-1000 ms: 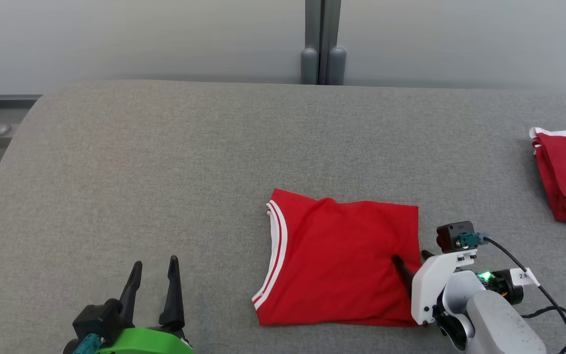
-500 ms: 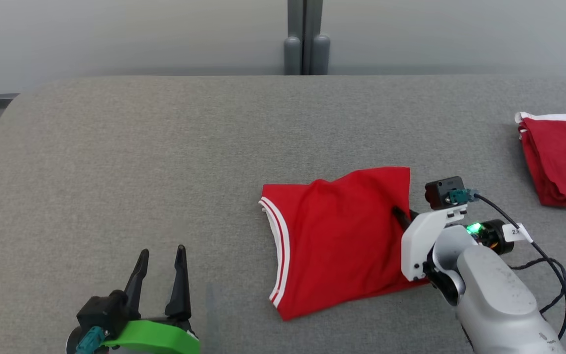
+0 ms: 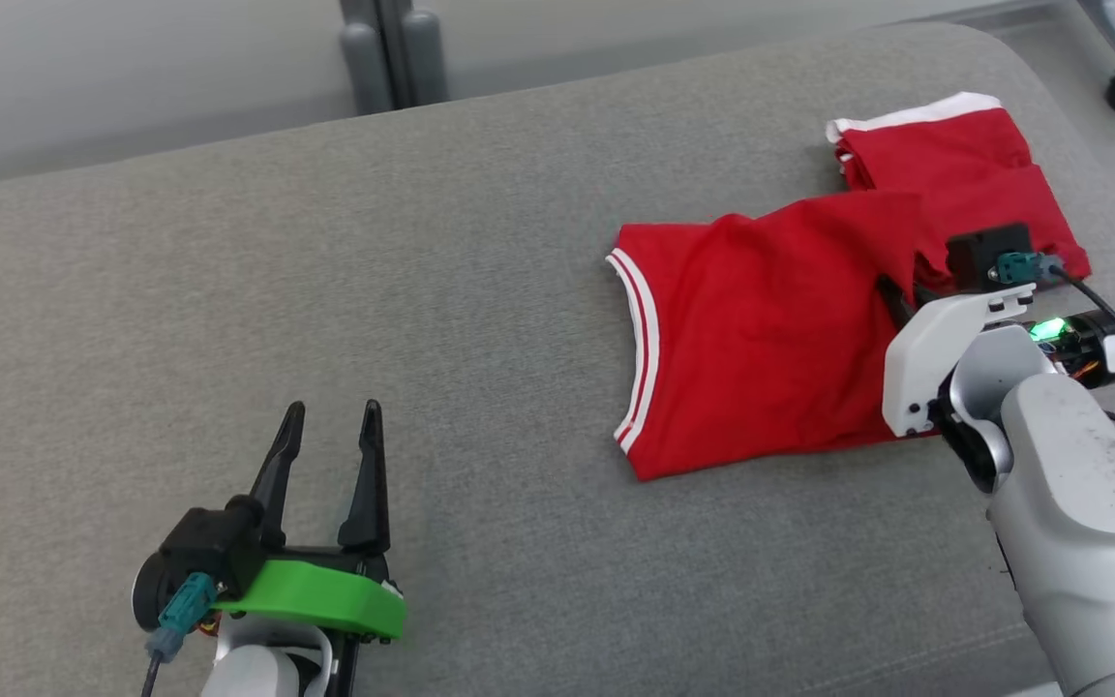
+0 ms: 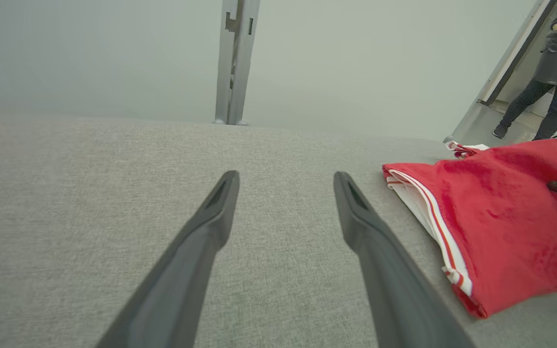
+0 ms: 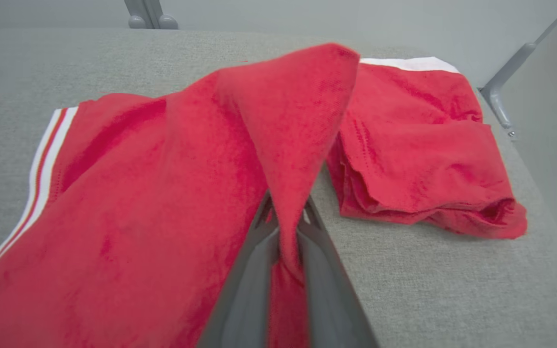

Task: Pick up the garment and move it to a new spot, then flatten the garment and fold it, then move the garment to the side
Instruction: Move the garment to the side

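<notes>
1. My right end effector is pinched tight on the right edge of the red garment. That corner is lifted up.
2. The rest of the garment lies on the grey surface. Its white stripes point toward my left arm.
3. My left end effector is wide and holds nothing. It is well apart from the garment.
4. A pile of red clothes sits just past my right end effector. I think the garment should go that way, to the side.
</notes>
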